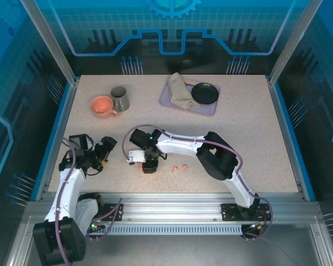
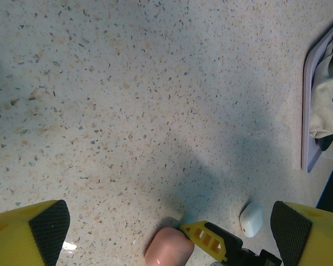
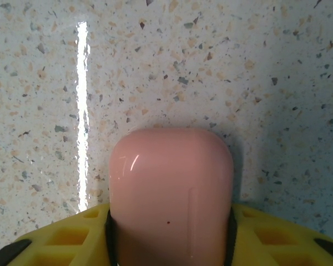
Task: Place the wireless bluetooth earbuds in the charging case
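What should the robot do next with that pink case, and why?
Probably bring the open left gripper over to flip the lid of the pink case: the right gripper clamps that case, it looks closed, and two pink earbuds lie loose on the table nearby.

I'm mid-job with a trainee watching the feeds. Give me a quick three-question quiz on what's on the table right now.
1. True or false: the right gripper is shut on the pink case.
2. Which thing lies nearest the pink case? A) orange cup B) white case C) black dish
3. Fill in: the two pink earbuds lie loose on the ____, on the robot's right of the right gripper.

Key: 1 true; 2 B; 3 table.
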Controlling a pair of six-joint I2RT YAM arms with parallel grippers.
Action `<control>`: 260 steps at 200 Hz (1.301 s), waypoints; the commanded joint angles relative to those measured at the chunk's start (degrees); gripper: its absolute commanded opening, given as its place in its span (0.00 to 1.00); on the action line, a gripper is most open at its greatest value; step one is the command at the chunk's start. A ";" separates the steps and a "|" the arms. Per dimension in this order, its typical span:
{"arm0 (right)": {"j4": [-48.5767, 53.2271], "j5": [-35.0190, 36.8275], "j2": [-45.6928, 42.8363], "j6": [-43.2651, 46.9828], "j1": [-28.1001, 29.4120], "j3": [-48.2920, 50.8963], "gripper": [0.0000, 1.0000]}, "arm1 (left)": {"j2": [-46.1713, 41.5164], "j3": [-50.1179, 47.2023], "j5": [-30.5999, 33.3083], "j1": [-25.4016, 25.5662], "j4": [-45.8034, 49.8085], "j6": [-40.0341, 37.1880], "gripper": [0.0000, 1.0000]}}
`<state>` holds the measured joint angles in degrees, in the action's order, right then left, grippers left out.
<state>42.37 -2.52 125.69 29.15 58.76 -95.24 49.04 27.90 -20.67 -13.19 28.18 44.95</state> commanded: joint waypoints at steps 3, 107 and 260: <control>-0.91 -1.64 -1.10 -0.91 -0.64 1.35 0.40 | 0.55 -0.11 -1.02 -0.61 0.49 -0.17 0.97; -12.86 -5.38 -16.89 -1.34 -5.12 16.67 0.40 | 6.60 0.09 -19.64 -0.31 -10.16 -2.74 0.95; -27.24 -8.48 -40.50 -1.00 -15.41 33.44 0.40 | 17.46 14.76 -30.61 25.23 -18.19 -8.75 0.88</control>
<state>17.89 -7.92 87.94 27.99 44.10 -63.13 64.88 39.55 -49.39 9.72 9.78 39.68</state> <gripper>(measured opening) 0.428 0.891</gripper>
